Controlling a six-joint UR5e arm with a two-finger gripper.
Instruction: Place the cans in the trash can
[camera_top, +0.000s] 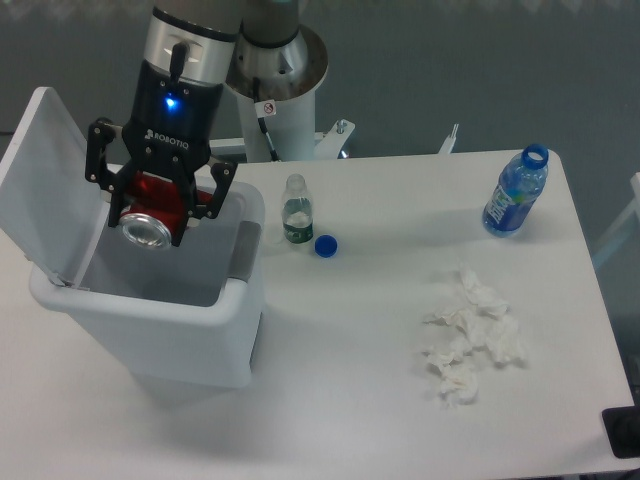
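The gripper (150, 218) clasps the red drink can (152, 213) on its side above the open white trash can (150, 330); best to release only while clear of the rim; lid (45, 180) stands up.

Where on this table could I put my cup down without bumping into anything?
The near edge of the table between the trash can and the crumpled tissues is bare. So is the stretch between the small bottle and the blue bottle.
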